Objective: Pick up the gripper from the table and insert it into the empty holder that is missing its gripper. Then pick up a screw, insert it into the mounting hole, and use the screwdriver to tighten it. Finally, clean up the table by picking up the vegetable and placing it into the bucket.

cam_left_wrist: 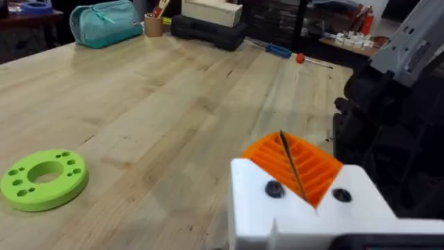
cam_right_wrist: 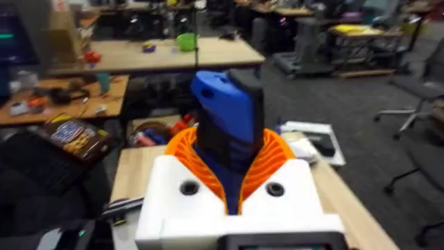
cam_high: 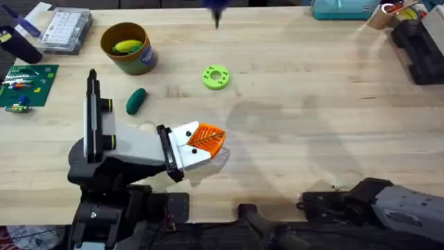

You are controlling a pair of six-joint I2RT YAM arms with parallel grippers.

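In the overhead view the dark teal vegetable (cam_high: 136, 101) lies on the table (cam_high: 312, 104), just short of the mustard bucket (cam_high: 128, 47), which holds a yellow-green piece. My left gripper (cam_high: 211, 139) (cam_left_wrist: 288, 149), white with orange pads, hovers low to the right of the vegetable. It is shut, its pads pressed together with only a thin dark line between them. In the right wrist view my right gripper (cam_right_wrist: 229, 156) is shut on the blue screwdriver (cam_right_wrist: 225, 104), which stands up between the orange pads. The right arm (cam_high: 374, 201) reaches out toward the far edge of the table. The holder is the left arm's own gripper mount.
A lime-green ring disc (cam_high: 216, 77) (cam_left_wrist: 43, 179) lies mid-table. A clear parts box (cam_high: 66, 29) and a green circuit board (cam_high: 24, 85) sit at the far left. A teal pouch (cam_high: 340, 8) (cam_left_wrist: 104, 22) and black case (cam_high: 420, 42) stand at the far right.
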